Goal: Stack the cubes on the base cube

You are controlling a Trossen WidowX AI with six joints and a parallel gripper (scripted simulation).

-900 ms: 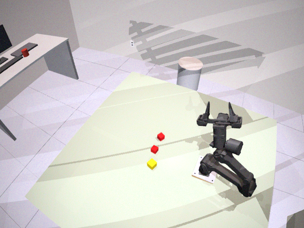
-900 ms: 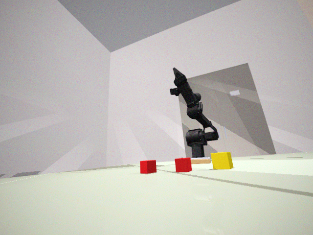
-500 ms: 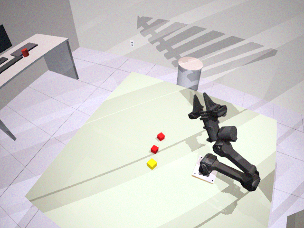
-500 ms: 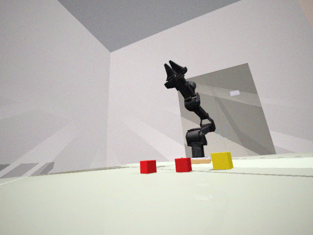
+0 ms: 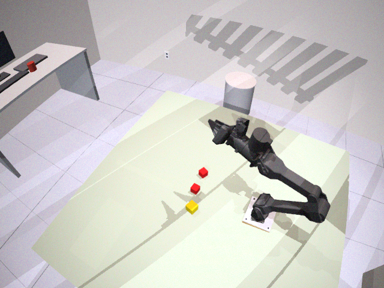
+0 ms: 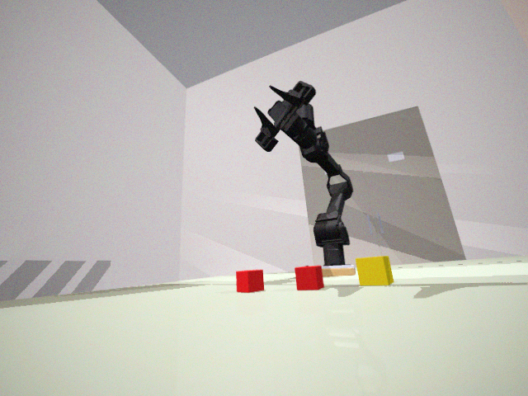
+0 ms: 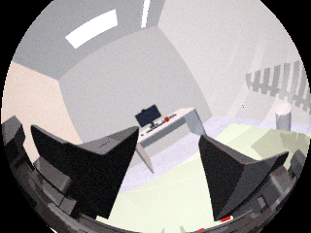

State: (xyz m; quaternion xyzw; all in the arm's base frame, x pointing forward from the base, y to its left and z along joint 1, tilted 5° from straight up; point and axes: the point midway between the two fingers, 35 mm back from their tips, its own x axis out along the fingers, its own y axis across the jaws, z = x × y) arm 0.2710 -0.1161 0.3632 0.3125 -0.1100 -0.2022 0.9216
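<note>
A yellow cube [image 5: 192, 207] [image 6: 374, 271], slightly larger than the red ones, sits on the table. A red cube [image 5: 195, 188] [image 6: 309, 277] stands apart beside it, and another red cube [image 5: 203, 172] [image 6: 249, 280] lies beyond that one. All three rest flat, separate, with nothing on top. Small red slivers at the bottom of the wrist view are parts of the red cubes. My gripper [image 5: 211, 122] [image 6: 262, 96] [image 7: 170, 136] is open and empty, raised high above the table and away from the cubes, its fingers pointing outward rather than down. The yellow cube is not seen in the wrist view.
The pale green table [image 5: 123, 201] [image 6: 170, 341] carries the arm's white base plate [image 5: 263, 225], right of the cubes in the top view. A grey cylinder [image 5: 239, 94] [image 7: 283, 118] stands beyond the table's back edge. A desk [image 5: 62, 56] with a red cup [image 5: 31, 66] [image 7: 166, 119] is farther off.
</note>
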